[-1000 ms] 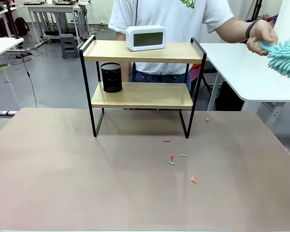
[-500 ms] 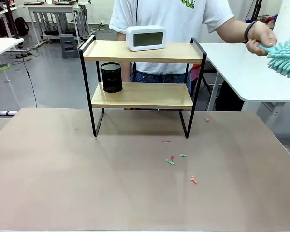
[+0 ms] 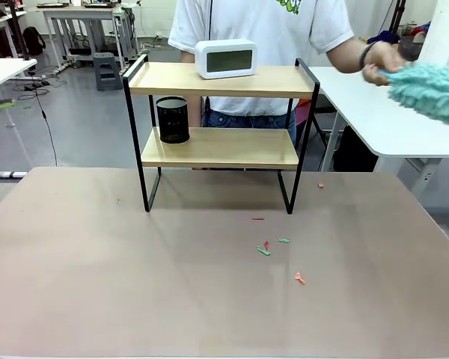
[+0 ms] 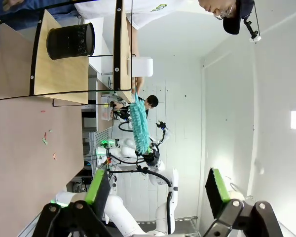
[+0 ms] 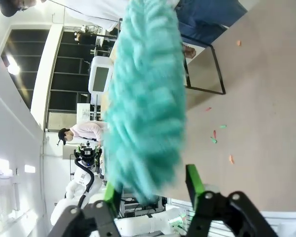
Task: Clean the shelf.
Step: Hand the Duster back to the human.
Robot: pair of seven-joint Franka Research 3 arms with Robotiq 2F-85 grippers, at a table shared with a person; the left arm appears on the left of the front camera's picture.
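The shelf (image 3: pixel 221 148) stands at the far middle of the brown table, with a white clock (image 3: pixel 226 58) on its top board and a black mesh cup (image 3: pixel 173 120) on the lower one. At the right, a person's hand (image 3: pixel 378 63) holds a teal fluffy duster (image 3: pixel 430 90), blurred by motion. In the right wrist view the duster (image 5: pixel 145 98) hangs close before the camera. Its lower end reaches down between the spread fingers of my right gripper (image 5: pixel 150 190), which is open. My left gripper (image 4: pixel 155 185) is open in the air with nothing between its fingers, far from the shelf (image 4: pixel 59 74).
Several small red and green scraps (image 3: pixel 263 250) lie on the table (image 3: pixel 97 284) in front of the shelf, right of centre. A white side table (image 3: pixel 374 112) stands at the right behind it. The person stands directly behind the shelf.
The person's hand and the duster have swung a little to the left, and the duster now shows blurred and tilted. The shelf, clock, cup and scraps have not moved.
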